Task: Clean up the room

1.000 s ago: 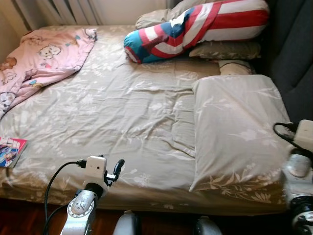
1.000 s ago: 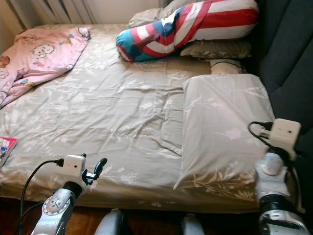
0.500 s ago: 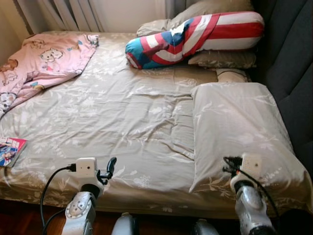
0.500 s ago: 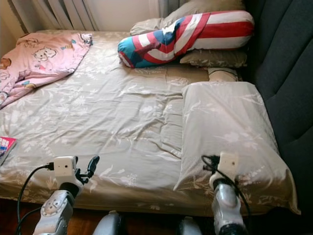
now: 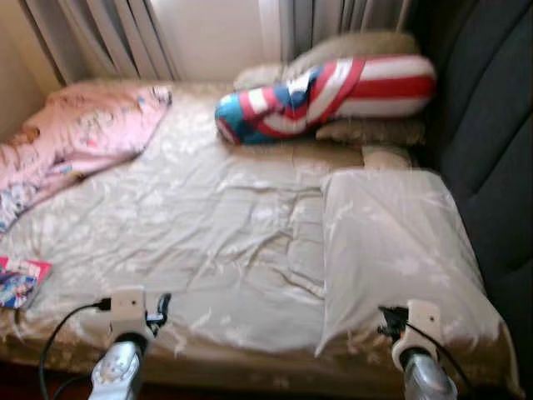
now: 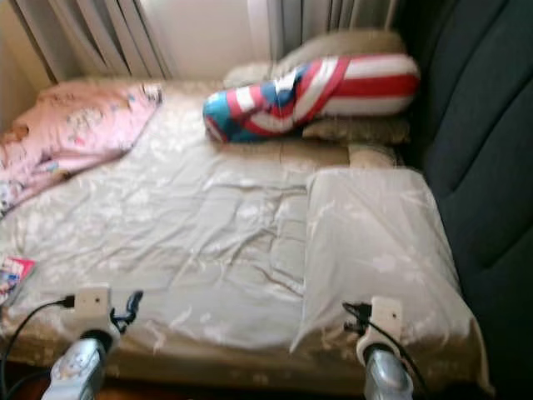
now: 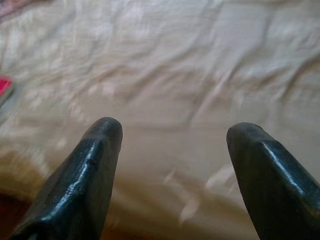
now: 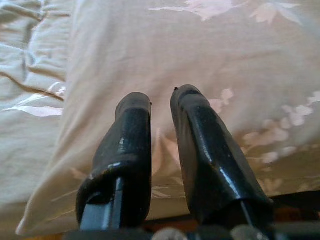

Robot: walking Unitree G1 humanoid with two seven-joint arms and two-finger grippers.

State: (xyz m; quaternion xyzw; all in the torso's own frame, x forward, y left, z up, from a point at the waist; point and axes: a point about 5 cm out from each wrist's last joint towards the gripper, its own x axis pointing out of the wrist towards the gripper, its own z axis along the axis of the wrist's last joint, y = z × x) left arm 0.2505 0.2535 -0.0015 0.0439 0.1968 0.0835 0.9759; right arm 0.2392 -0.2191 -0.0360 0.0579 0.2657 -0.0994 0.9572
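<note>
Since the frame half a second earlier, your head camera has tilted up: more curtain (image 5: 100, 37) shows at the far edge and both arms sit lower in the picture. Both head views are blurred.

Your right gripper (image 8: 161, 97) is at the near edge of the beige pillow (image 5: 396, 250), which lies flat on the right side of the bed (image 5: 208, 225), just beside the dark headboard (image 5: 491, 125). In the right wrist view, its two black fingers (image 8: 130, 145) are nearly together, a narrow gap between them, with nothing held; pillow fabric lies beyond the tips.

Your left gripper (image 7: 172, 132) is at the near left edge of the bed. Its fingers (image 7: 85, 175) stand wide apart over the wrinkled beige sheet (image 7: 175, 65), holding nothing.

Note the other items on the bed:
- A red, white and blue bolster (image 5: 325, 92) lies at the far right, resting against two beige pillows (image 5: 366, 50).
- A pink printed blanket (image 5: 75, 137) is bunched at the far left.
- A colourful book (image 5: 21, 279) lies at the near left edge, well apart from the left gripper.
</note>
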